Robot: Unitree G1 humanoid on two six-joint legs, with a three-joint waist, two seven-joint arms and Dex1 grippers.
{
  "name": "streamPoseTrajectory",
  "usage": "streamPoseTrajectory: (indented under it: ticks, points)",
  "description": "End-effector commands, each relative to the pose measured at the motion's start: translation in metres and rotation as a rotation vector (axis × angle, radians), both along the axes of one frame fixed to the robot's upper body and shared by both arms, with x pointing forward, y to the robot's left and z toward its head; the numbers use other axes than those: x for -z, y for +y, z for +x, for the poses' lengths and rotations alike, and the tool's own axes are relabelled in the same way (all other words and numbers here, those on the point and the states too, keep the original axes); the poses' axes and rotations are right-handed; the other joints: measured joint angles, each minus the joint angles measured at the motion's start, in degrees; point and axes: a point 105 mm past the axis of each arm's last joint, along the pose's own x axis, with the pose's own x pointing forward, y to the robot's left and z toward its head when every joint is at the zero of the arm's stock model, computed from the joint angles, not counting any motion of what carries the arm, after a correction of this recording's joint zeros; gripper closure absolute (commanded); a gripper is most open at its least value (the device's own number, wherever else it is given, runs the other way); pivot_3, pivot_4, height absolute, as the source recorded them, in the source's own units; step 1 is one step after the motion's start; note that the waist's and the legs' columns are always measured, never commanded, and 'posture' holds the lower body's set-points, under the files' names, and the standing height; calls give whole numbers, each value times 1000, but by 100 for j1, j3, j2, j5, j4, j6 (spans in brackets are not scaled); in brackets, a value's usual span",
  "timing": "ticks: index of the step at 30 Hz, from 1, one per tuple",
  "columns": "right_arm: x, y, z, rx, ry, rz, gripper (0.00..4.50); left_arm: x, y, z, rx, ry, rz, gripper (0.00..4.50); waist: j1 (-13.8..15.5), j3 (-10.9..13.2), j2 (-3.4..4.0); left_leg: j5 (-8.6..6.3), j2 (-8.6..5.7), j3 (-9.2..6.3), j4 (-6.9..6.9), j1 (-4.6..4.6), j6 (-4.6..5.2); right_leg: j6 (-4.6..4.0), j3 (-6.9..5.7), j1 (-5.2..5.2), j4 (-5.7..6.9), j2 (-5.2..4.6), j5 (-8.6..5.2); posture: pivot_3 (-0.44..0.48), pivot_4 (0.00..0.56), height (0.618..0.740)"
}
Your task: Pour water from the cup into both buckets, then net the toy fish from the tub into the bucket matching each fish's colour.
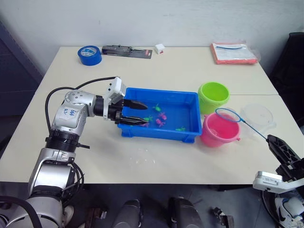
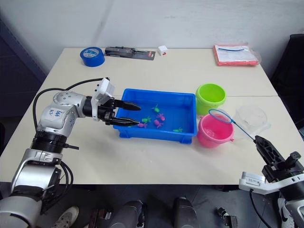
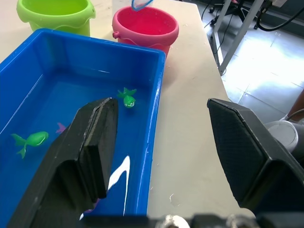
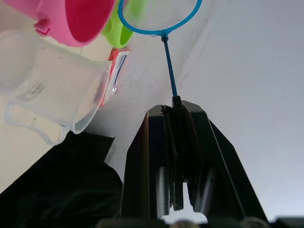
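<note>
We've got a cream table point(image 1: 190, 76) against a plain white wall point(image 1: 166, 19), grey floor point(image 3: 266, 61) beside the table.

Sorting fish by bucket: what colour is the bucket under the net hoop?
Pink: the bucket beneath the net hoop, clearest in the left eye view.

Glossy plastic tub point(image 1: 187, 102) & buckets point(image 1: 213, 97); clear cup point(image 1: 259, 116).

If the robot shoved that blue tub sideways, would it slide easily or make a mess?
The shallow blue plastic tub holds water, so it probably feels heavy and would slosh. The open left gripper hovers above its left end, and a shove would likely drag it, jostling the floating toy fish.
</note>
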Motion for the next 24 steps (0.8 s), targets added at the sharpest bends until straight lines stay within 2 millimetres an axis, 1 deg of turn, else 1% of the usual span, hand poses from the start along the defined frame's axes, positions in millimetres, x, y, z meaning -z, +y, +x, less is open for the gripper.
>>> streamPoseTrajectory:
  ticks: [1, 3, 4, 6, 10, 12, 13, 15, 18, 20, 24]
  points:
    - [-33, 9, 14, -66, -20, 102, 3702, -14, 11, -1, -14, -30, -15, 1237, -42, 0, 0, 1, 0, 6, 0, 4, 2, 0, 3, 2, 1, -1, 0, 0, 150, 737]
    - [-48, 13, 33, -87, 36, 225, 3702, -16, 20, 4, -60, -38, -12, 1237, -66, 0, 0, 1, 6, 1, -2, 12, 1, 0, 0, 9, 0, 2, 0, 0, 150, 737]
    - [-53, 14, 39, -92, 60, 271, 3702, -16, 23, 5, -73, -41, -12, 1237, -104, 0, 0, 1, 9, 0, -3, 11, 1, 0, -1, 9, 0, 2, 0, 0, 150, 737]
    - [-59, 28, 51, -148, 151, 385, 3702, -16, 31, 6, -108, -49, 0, 1237, -126, 0, 0, 1, 10, 0, -2, 10, 1, 0, -3, 8, 2, 2, 0, 0, 150, 737]
    - [-54, 54, 68, -210, 413, 663, 3702, -14, 49, 10, -199, -57, 27, 1237, -109, 0, 0, 1, 13, -12, -1, 6, 1, 0, -14, 8, 0, -1, 0, 0, 150, 737]
    - [-50, 60, 77, -190, 541, 832, 3702, -13, 53, 8, -224, -49, 28, 1237, -109, 0, 0, 1, 11, -15, 3, 5, 2, 0, -14, 10, 0, -11, 0, 0, 150, 737]
    - [-46, 64, 81, -170, 642, 927, 3702, -12, 57, 6, -242, -45, 31, 1237, -101, 0, 0, 1, 8, -15, 4, 3, 2, 0, -15, 9, -1, -16, 0, 0, 150, 737]
    - [-41, 71, 82, -141, 790, 1057, 3702, -11, 60, 3, -263, -40, 32, 1237, -94, 0, 0, 0, 9, -20, 7, 2, 2, 0, -16, 10, -3, -31, 0, 0, 150, 737]
    - [-36, 74, 85, -44, 904, 1112, 3702, -8, 65, -1, -291, -27, 38, 1237, -38, 0, 0, 0, 9, -36, 10, -9, 0, 0, -18, 4, -2, -39, 0, 0, 150, 737]
    - [-35, 80, 84, -23, 978, 1135, 3702, -6, 67, -2, -307, -19, 48, 1237, -15, 0, 0, 0, 8, -37, 12, -17, 0, 0, -18, -1, -3, -40, 0, 0, 150, 737]
    - [-29, 89, 93, 57, 1030, 1121, 3702, -5, 66, -7, -312, -15, 43, 1237, 15, 0, 0, 0, 3, -33, 13, -18, 0, 0, -15, -4, -4, -45, 0, 0, 150, 737]
